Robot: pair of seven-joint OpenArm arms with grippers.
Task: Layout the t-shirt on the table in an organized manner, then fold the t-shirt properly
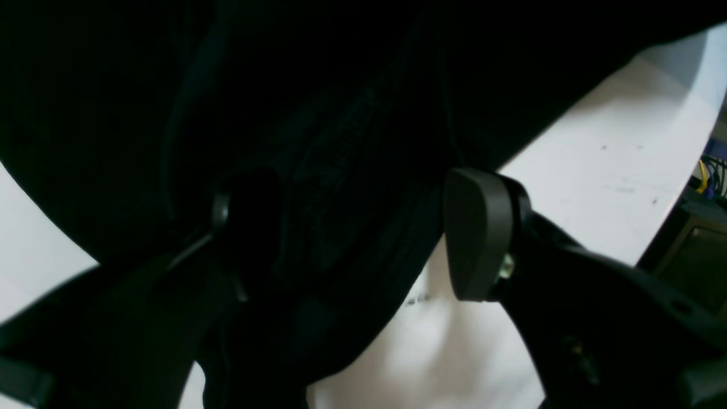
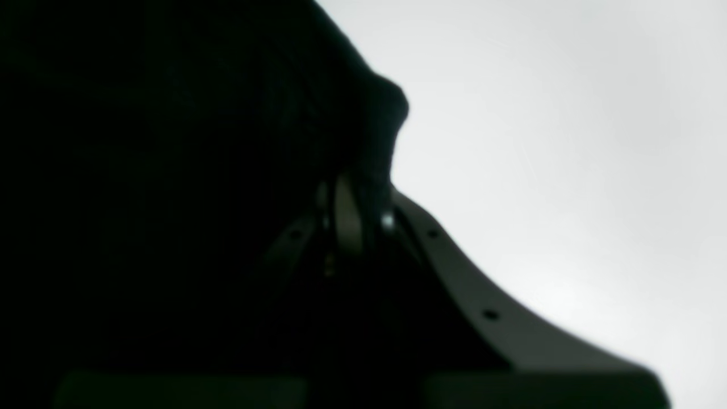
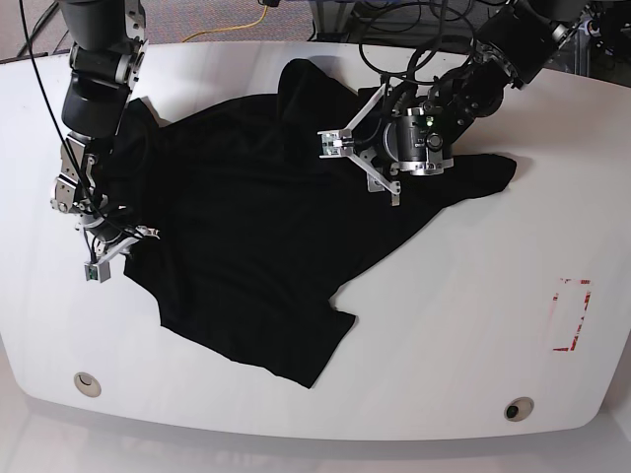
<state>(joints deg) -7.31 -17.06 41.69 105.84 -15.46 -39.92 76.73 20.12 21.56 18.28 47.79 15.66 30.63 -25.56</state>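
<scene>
White table (image 3: 463, 325) is largely covered by the crumpled shirt (image 3: 246, 246), left of centre. The right gripper (image 3: 99, 236), clamped on its left edge, should be drawn outward; the left gripper (image 3: 360, 148) is held open over the far side.

T-shirt (image 3: 246, 227) on table (image 3: 463, 335)

This looks like a robotics lab or test bench rather than a home. A large glossy white table (image 3: 296, 414) with curved edges has round grommet holes (image 3: 87, 383) near its front corners and a red tape rectangle (image 3: 572, 315) marked out on its right side, the sort of marker laid down for trials. Two black robot arms reach in from the far corners, and loose black and yellow cables (image 3: 246, 22) trail over the floor beyond the far edge.
</scene>
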